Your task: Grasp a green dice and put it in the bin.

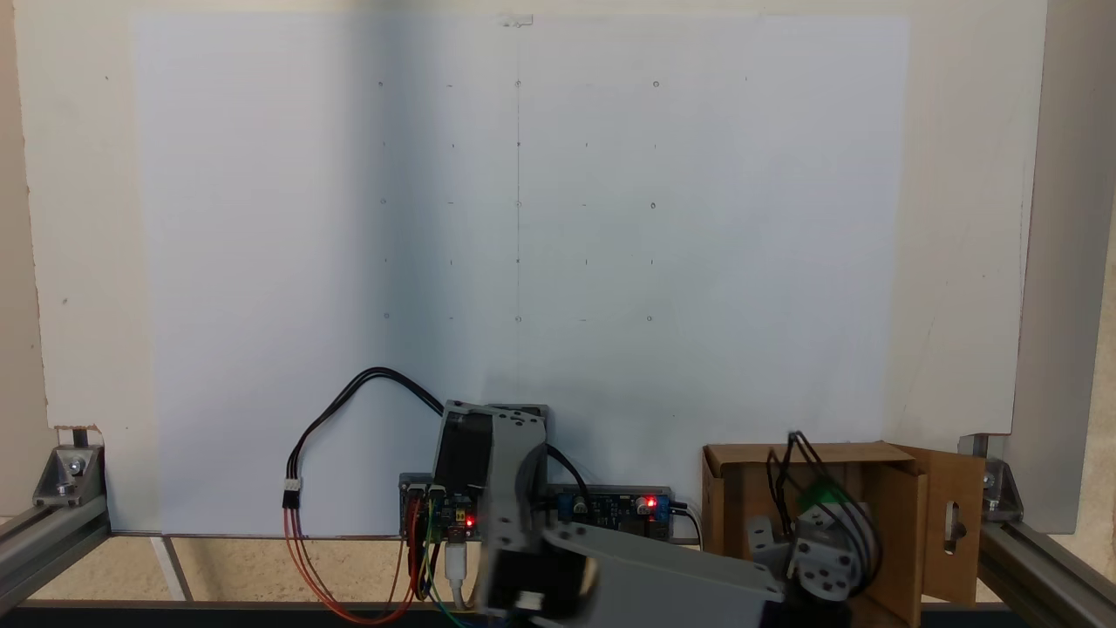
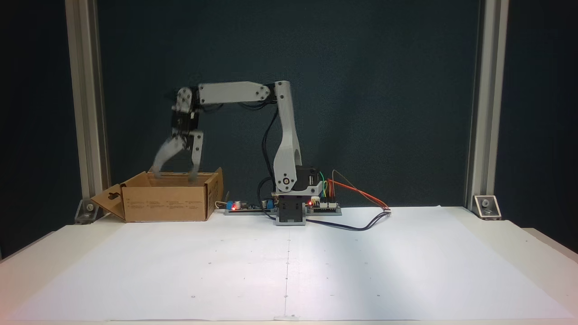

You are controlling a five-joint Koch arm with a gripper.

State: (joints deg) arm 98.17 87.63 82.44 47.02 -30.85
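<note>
The bin [image 2: 165, 203] is a brown cardboard box at the left of the table's back edge in a fixed view; its open flap [image 2: 110, 198] has a slot cutout. My gripper [image 2: 175, 176] hangs at a tilt over the box mouth, open, its fingertips [image 2: 194, 177] spread wide at rim height with nothing seen between them. In the other fixed view the bin [image 1: 785, 455] lies at the lower right under my wrist. A patch of the green dice [image 1: 819, 494] shows inside the box there, partly covered by the gripper's body and cables.
The arm's base [image 2: 291, 212] stands at the middle of the back edge, with circuit boards [image 2: 246, 206] and loose wires [image 2: 361, 223] beside it. A large white paper sheet [image 2: 289, 266] covers the table. Aluminium posts [image 2: 86, 104] flank the scene.
</note>
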